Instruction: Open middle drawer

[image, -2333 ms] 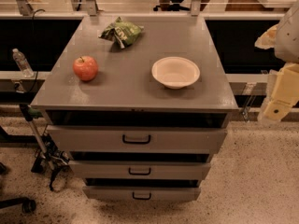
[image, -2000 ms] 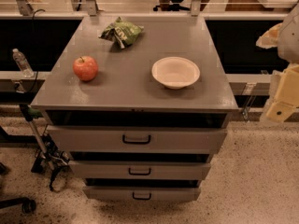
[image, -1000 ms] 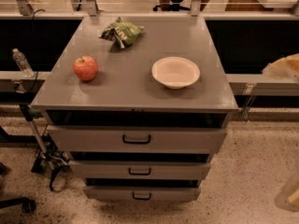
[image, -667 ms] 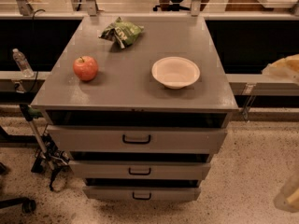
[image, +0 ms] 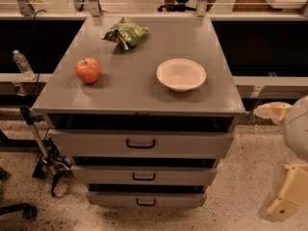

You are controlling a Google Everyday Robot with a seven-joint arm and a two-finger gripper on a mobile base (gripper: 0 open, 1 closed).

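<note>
Clear plastic bottle (image: 22,65) far left, off cabinet. On flat grey cabinet top (image: 130,88): round red apple (image: 88,70), crinkled green snack bag (image: 125,32) behind, smooth shallow cream bowl (image: 181,74). Below, middle drawer (image: 187,176): grey metal, black bar handle (image: 144,176). Cream gripper (image: 285,201) low at far right, well apart from drawer; fully open

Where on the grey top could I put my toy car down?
Best spot: the bare front strip of the cabinet top, between the apple and bowl and the front edge. The back right corner, beside the green bag, is free too. Tightest between bag and apple. The tool is low at the right, off the top.
</note>
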